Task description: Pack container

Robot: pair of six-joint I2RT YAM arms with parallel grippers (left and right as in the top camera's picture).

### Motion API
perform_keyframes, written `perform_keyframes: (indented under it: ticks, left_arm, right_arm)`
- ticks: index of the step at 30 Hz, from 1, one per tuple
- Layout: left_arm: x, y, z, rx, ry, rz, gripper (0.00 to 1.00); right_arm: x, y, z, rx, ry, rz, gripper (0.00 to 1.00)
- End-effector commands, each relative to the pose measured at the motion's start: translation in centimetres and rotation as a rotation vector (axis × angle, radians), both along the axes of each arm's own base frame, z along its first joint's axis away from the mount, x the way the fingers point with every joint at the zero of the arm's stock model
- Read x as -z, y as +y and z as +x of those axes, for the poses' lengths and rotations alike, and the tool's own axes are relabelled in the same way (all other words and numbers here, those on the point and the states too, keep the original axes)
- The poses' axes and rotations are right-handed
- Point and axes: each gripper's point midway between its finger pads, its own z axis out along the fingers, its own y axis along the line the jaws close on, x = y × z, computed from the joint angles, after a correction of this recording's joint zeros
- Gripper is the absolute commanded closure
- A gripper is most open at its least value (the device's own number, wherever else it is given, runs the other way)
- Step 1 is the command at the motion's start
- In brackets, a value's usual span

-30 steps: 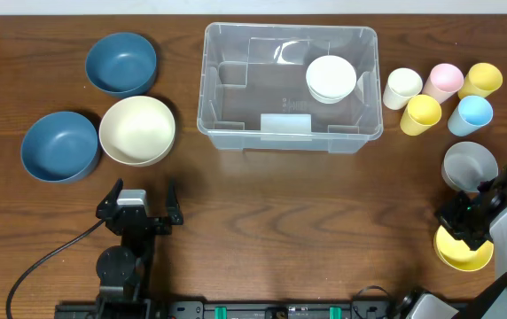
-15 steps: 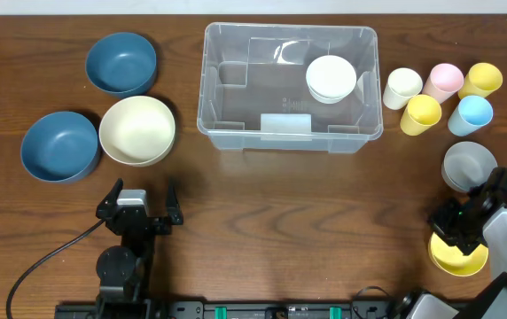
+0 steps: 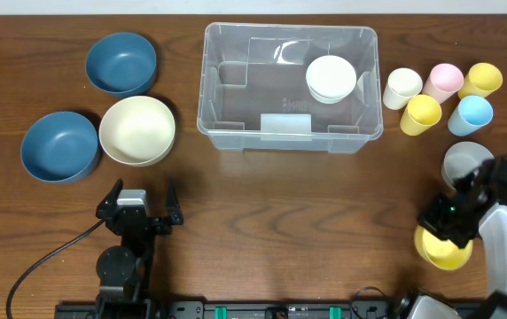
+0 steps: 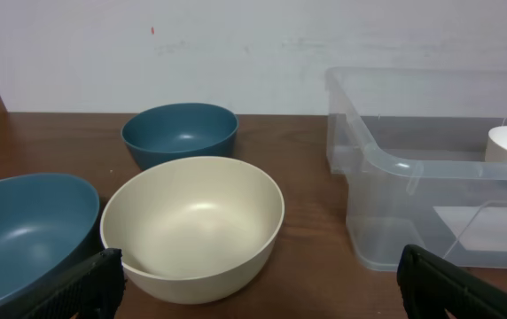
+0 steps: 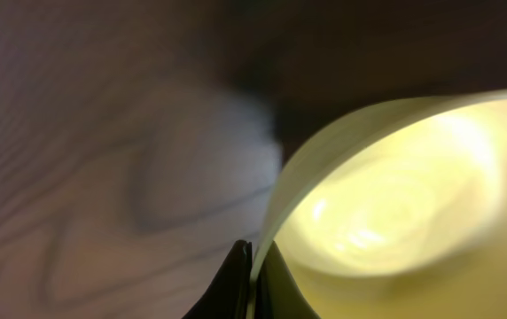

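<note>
My left end effector (image 3: 140,202) sat spread wide and empty near the cream bowl (image 3: 136,130). The container (image 3: 227,115) stood mid-desk toward the far edge, with one white bowl (image 3: 331,78) at its right end and most of its floor free. My right end effector (image 3: 453,219), clenched on the yellow bowl's (image 3: 442,252) rim, had carried it leftward over the last second, away from the grey bowl (image 3: 464,159). I judged the pick done. Bare desk (image 3: 324,230) lay open toward the container's near rim, which the bowl must clear.
</note>
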Motion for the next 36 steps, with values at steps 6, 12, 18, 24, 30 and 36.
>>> perform_keyframes:
  ticks: [6,12,18,24,30,36]
  left_arm:
    - [1.8,0.3,-0.1,-0.013,0.052,0.014,0.02]
    - [1.8,0.3,-0.1,-0.013,0.052,0.013,0.02]
    - [1.8,0.3,-0.1,-0.013,0.052,0.014,0.02]
    - [1.8,0.3,-0.1,-0.013,0.051,0.014,0.02]
    - [1.8,0.3,-0.1,-0.013,0.052,0.013,0.02]
    - [1.8,0.3,-0.1,-0.013,0.052,0.014,0.02]
  right_arm:
    - [-12.3,6.2,5.5,-0.381,-0.317,-0.03,0.99]
    - [-20.8,10.6,8.2,-0.606,-0.525,-0.176,0.99]
    - [-26.2,14.7,12.2,-0.72,-0.7,-0.379,0.99]
    - [-25.8,19.3,17.8,-0.796,-0.76,-0.537,0.99]
    - [-20.2,22.2,24.1,-0.849,-0.72,-0.658,0.99]
    - [-13.9,23.5,28.4,-0.912,-0.666,-0.721,0.99]
